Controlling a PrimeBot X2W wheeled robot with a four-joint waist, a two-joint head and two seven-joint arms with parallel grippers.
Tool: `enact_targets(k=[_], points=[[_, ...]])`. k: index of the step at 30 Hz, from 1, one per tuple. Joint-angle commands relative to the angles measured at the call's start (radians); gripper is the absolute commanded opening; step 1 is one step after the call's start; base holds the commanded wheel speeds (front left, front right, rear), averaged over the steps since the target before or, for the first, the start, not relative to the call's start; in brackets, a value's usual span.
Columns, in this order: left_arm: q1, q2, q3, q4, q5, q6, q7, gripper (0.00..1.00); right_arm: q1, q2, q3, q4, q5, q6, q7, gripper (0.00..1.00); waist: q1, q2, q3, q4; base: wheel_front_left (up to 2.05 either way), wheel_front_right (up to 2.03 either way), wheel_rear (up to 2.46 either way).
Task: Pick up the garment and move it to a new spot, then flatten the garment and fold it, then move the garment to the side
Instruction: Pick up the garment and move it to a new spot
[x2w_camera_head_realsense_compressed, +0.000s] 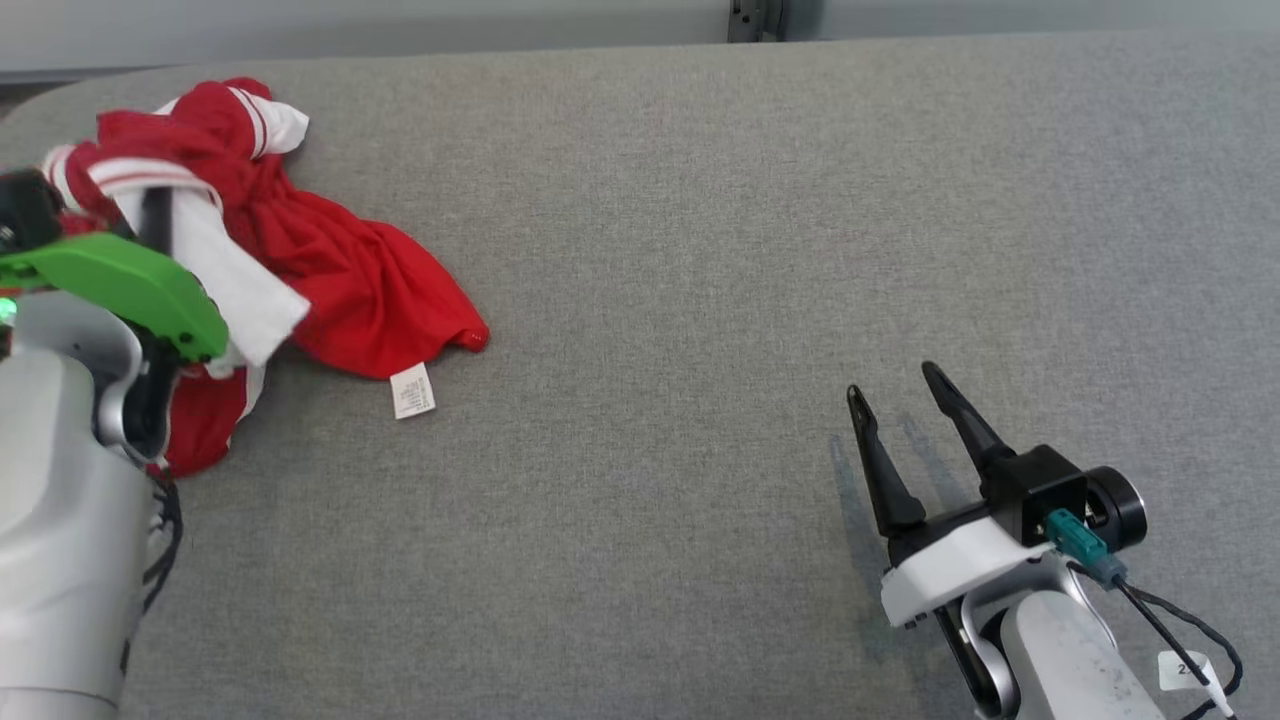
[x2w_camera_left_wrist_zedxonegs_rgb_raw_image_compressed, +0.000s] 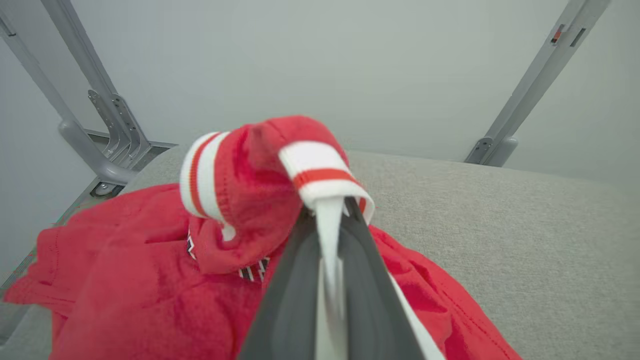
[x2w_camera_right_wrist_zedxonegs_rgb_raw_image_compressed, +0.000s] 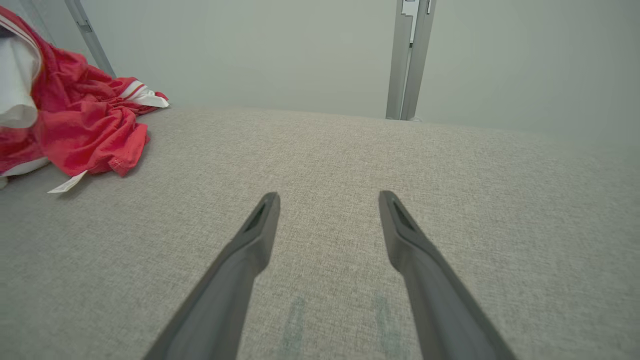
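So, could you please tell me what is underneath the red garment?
The grey table surface runs out from beneath the garment on every visible side, and a white label lies on it at the hem. Anything else beneath the crumpled heap is hidden by the cloth.

The garment (x2w_camera_head_realsense_compressed: 340, 270) lies bunched at the far left of the padded table (x2w_camera_head_realsense_compressed: 700, 250), with its care label (x2w_camera_head_realsense_compressed: 413, 390) lying on the surface at the heap's near right edge. The left gripper (x2w_camera_left_wrist_zedxonegs_rgb_raw_image_compressed: 330, 207) is at the heap's left side with a strip of the fabric between its fingers, while the right gripper (x2w_camera_head_realsense_compressed: 892, 380) is at the near right over bare table, well apart from the garment. Frame posts (x2w_camera_right_wrist_zedxonegs_rgb_raw_image_compressed: 407, 60) stand behind the table's far edge.
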Motion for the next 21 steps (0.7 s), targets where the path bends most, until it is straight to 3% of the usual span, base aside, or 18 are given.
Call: enact_targets(k=[1, 8, 11, 15, 21], points=[[-0.031, 0.024, 0.013, -0.039, -0.007, -0.001, -0.006, 0.0, 0.023, -0.004, -0.001, 0.003, 0.008, 0.0, -0.004, 1.0, -0.0001, 0.0, -0.039, 0.008, 0.0, 0.0, 0.0], [-0.14, 0.128, 0.041, -0.302, -0.043, -0.01, 0.114, 0.0, 0.052, -0.004, 0.009, 0.001, 0.048, 0.0, -0.004, 1.0, -0.0001, 0.0, -0.093, -0.016, 0.0, 0.0, 0.0], [-0.182, 0.141, 0.039, -0.458, -0.092, -0.016, 0.208, 0.0, 0.062, -0.004, 0.007, -0.006, 0.065, 0.0, -0.004, 1.0, -0.0001, 0.0, -0.104, -0.042, 0.0, 0.0, 0.0], [-0.218, 0.117, 0.046, -0.665, -0.21, -0.013, 0.333, 0.0, 0.069, -0.004, 0.009, -0.011, 0.091, 0.0, -0.003, 1.0, -0.0001, 0.0, -0.104, -0.084, 0.0, 0.0, 0.0], [-0.199, 0.05, 0.025, -0.923, -0.351, 0.059, 0.488, 0.0, 0.078, -0.004, 0.006, -0.022, 0.118, 0.0, -0.004, 1.0, -0.0001, 0.0, -0.088, -0.163, 0.0, 0.0, 0.0]])
